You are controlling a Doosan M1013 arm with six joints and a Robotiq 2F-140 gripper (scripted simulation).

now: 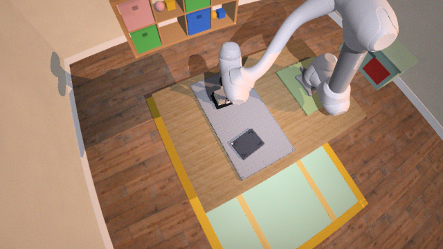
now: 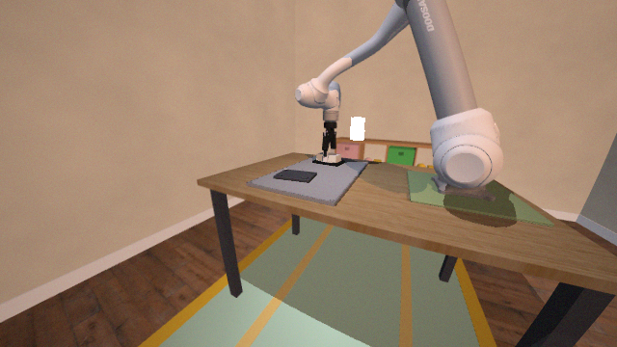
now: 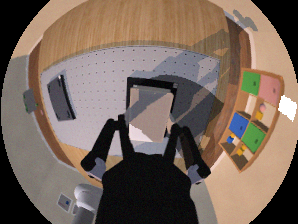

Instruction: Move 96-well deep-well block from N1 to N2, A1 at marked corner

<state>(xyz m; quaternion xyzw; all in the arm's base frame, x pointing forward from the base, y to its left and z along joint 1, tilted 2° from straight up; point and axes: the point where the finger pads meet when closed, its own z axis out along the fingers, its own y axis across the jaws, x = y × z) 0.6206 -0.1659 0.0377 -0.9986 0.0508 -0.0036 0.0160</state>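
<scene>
Two nests lie on the grey mat (image 1: 263, 119). Gripper (image 2: 329, 153) is clamped on the deep-well block (image 3: 149, 115), which sits in nest N1 (image 1: 219, 104). Nest N2 (image 1: 247, 143) lies well apart, unoccupied.

One arm (image 2: 448, 72), one hand (image 2: 329, 150), one deep-well block (image 2: 331, 157), two plate nests (image 1: 247, 143) (image 1: 219, 104), one grey mat (image 1: 270, 128), one bench (image 2: 386, 217), one shelf unit (image 1: 180, 25)
</scene>
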